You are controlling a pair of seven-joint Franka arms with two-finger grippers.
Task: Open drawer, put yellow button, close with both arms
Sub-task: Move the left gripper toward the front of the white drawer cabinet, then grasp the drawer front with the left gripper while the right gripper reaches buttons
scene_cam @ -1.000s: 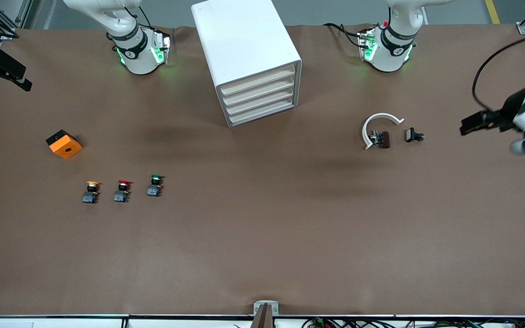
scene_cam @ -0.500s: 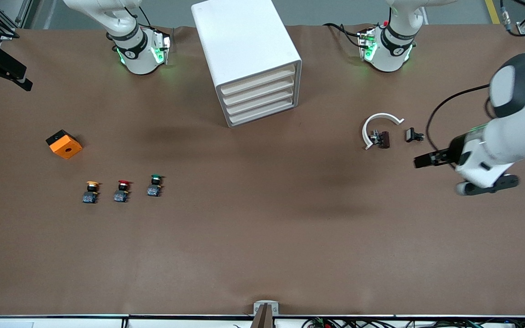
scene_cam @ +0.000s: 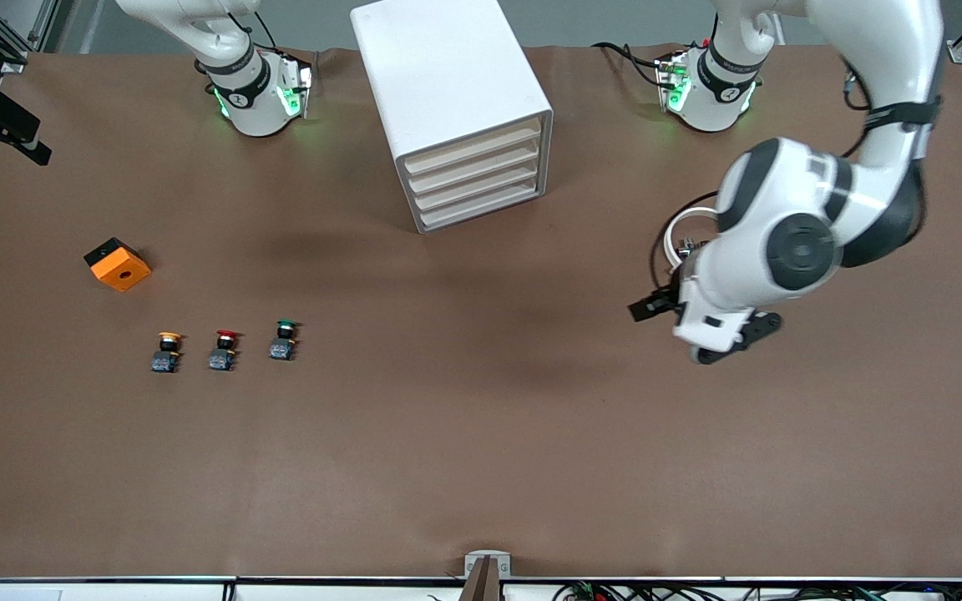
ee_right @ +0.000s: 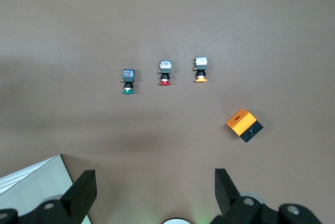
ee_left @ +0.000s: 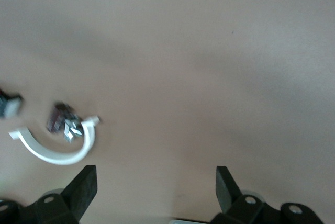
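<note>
The black two-finger left gripper (scene_cam: pixel 644 307) hangs, fingers apart and empty, over bare brown table (scene_cam: pixel 481 434) near a white curved plastic piece (ee_left: pixel 55 149). The right gripper (ee_right: pixel 152 192) (also spread, holding nothing) is, as far as can be told, high above the table. The round-capped yellow button (scene_cam: pixel 167 351) stands beside the red-capped button (scene_cam: pixel 224 348), well apart from the white cabinet (scene_cam: pixel 448 92), whose cream-fronted top drawer (scene_cam: pixel 474 151) is shut.

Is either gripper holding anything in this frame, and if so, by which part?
Nothing is held. The left gripper hangs open over bare table near the white curved piece. The right gripper is open and empty too; the yellow button sits untouched on the table.
</note>
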